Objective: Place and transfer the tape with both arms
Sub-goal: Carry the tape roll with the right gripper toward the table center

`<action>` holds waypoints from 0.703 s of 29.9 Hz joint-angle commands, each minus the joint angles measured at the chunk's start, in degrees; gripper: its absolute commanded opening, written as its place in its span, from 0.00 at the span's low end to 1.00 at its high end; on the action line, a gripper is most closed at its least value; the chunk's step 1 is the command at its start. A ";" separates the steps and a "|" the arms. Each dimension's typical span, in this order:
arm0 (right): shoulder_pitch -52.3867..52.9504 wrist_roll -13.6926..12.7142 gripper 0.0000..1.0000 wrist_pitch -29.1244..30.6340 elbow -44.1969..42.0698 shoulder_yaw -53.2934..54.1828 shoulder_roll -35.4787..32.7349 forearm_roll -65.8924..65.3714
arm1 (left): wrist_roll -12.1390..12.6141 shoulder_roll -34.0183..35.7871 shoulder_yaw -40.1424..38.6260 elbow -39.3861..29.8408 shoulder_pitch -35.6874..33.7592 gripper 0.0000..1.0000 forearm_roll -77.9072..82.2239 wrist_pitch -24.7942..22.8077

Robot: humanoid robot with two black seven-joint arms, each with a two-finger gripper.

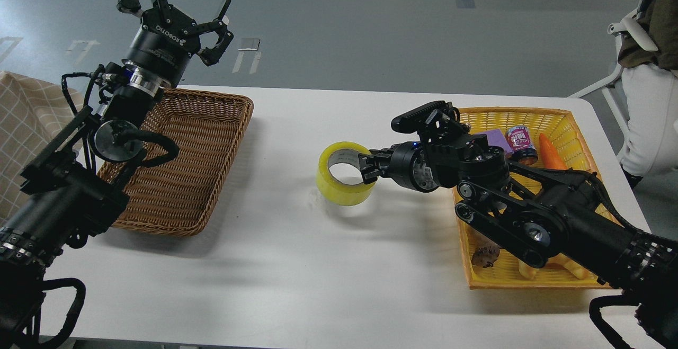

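Nearest you, the yellow tray (609, 284) sat at the right edge of the white tabletop (296, 264): stiff plastic lattice, shallow, flared walls. Your right forearm crossed it and hid most of its load; only a purple block (500, 138), a small can (522, 145) and an orange carrot (551, 155) showed at the far end.

Mid-tabletop, your right hand (367, 169) was clenched on the tape (344, 181), fingers pinching the near wall of the ring, one inside the core. The roll looked low, at or just above the surface, lying nearly flat; contact could not be confirmed. It was glossy, translucent yellow film over a grey-white core.

Risks, as judged:
- The pinch held one wall only. If you let go while the roll was tilted, it could tip onto its edge and roll away on the smooth top.
- An inner finger might drag the core on withdrawal and shift the tape.

Farther left, the wicker basket (196, 163) stood well apart from the tape: rough brown weave, rectangular. Your left hand (172, 10) hung above its far corner, fingers spread, holding nothing.
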 commanded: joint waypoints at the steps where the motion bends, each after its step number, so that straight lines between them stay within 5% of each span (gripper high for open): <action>1: 0.35 0.01 0.00 0.00 -1.99 -1.34 1.83 0.01 | 0.00 0.12 0.00 -0.03 0.01 0.98 0.00 0.00; 21: 1.14 0.01 0.00 0.00 -6.48 -3.81 4.82 0.01 | 0.00 0.12 -0.09 -0.03 0.09 0.98 -0.09 0.00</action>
